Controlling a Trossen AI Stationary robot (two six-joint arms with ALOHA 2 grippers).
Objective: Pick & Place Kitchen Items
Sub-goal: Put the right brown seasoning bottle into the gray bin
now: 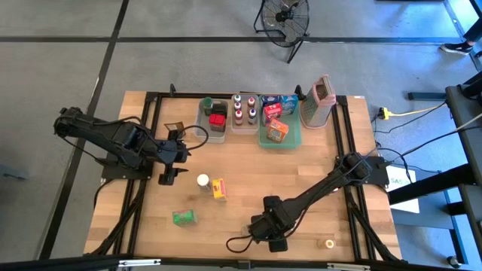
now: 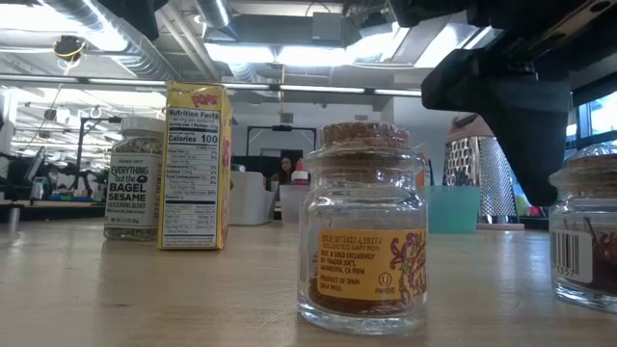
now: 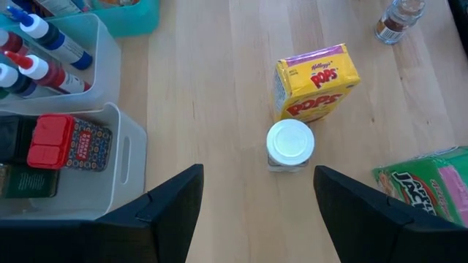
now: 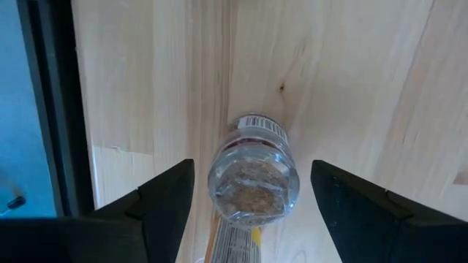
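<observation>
Both end effectors wide, empty — left end effector (image 3: pixel 248 212) over the white-capped jar (image 3: pixel 290 145), right end effector (image 4: pixel 252 212) over a cork-topped jar (image 4: pixel 254 179) — descend, close next.

yellow Pops box (image 3: pixel 316 80), purple top edge, red lettering | white-capped seasoning jar (image 3: pixel 290 143) | green cereal box (image 1: pixel 183 217) | clear cork-topped jar (image 2: pixel 364 227), orange label | red-lidded tin (image 3: pixel 67 141) | pale wood table (image 1: pixel 241 203) | teal tray (image 1: pixel 292 139) | pink-topped grater (image 1: pixel 319 102)

"POPS" box (image 3: pixel 316 82); "BAGEL SESAME" jar (image 2: pixel 134 179)
</observation>
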